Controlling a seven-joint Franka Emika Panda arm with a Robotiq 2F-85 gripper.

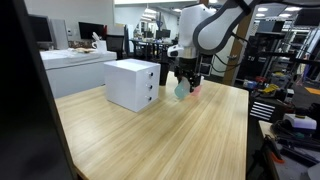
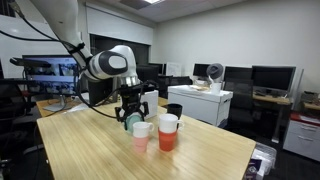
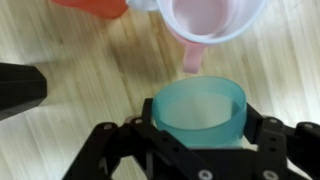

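Wrist view, left to right: a dark blurred shape sits at the left edge, and I can't identify it. The orange cup (image 3: 90,5) is cut off by the top edge, with the pink cup (image 3: 215,18) beside it. Below the pink cup, near but apart, the teal cup (image 3: 200,108) sits tilted between my gripper's (image 3: 200,128) fingers. A finger lies against each side of it, so I read the pincer as closed on the teal cup at a fairly wide span. I can't tell whether it is off the table (image 3: 80,60).

In an exterior view, the white box (image 1: 132,84) stands left and well apart, then the teal cup (image 1: 181,92) under the gripper.

In an exterior view, the teal cup (image 2: 132,122) comes first, then the pink cup (image 2: 141,136), the orange cup (image 2: 167,135), and a black cup (image 2: 174,110) behind them.
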